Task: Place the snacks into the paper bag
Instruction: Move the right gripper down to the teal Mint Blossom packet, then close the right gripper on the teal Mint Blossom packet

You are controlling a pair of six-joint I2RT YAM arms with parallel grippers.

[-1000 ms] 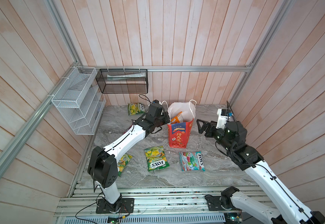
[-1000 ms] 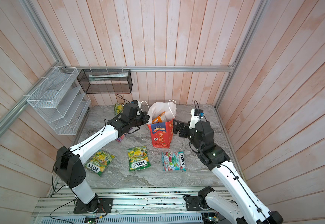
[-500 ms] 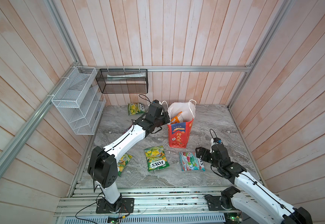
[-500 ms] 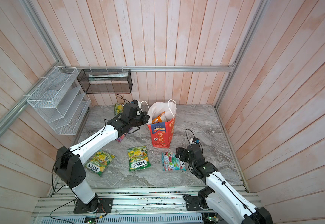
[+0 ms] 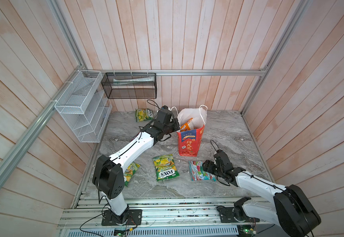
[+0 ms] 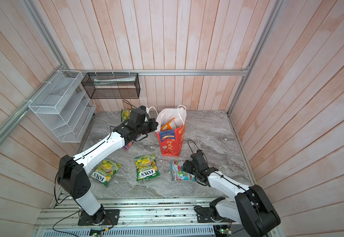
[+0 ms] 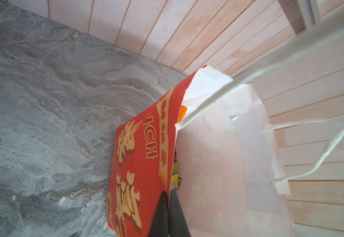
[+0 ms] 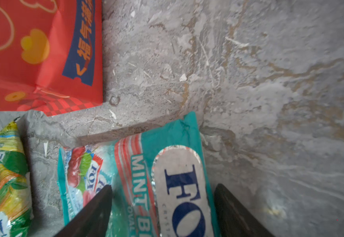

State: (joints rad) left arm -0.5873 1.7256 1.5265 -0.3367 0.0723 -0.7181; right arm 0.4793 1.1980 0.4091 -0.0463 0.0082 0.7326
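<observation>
The red paper bag (image 5: 189,141) (image 6: 170,143) stands upright at mid-table, an orange packet (image 5: 186,127) poking out of its white mouth. My left gripper (image 5: 176,125) (image 7: 168,197) is shut on the bag's (image 7: 138,164) rim at its left side. Down at the front, my right gripper (image 5: 205,166) (image 8: 163,185) stands open, straddling the teal-red FOX'S packet (image 5: 197,173) (image 8: 179,176), which lies flat. More snacks lie loose: green-yellow packets (image 5: 165,170) (image 6: 105,172) (image 5: 143,114) and a purple one (image 6: 128,146) half hidden under the left arm.
A white wire rack (image 5: 80,106) and a black mesh basket (image 5: 129,86) hang on the back left walls. Wooden walls close the table on three sides. The bag's base (image 8: 33,51) stands close behind the teal packet.
My right arm dropped from beside the bag to the teal-red packet at the front, and its jaws have narrowed slightly. The left arm and the bag have stayed put.
</observation>
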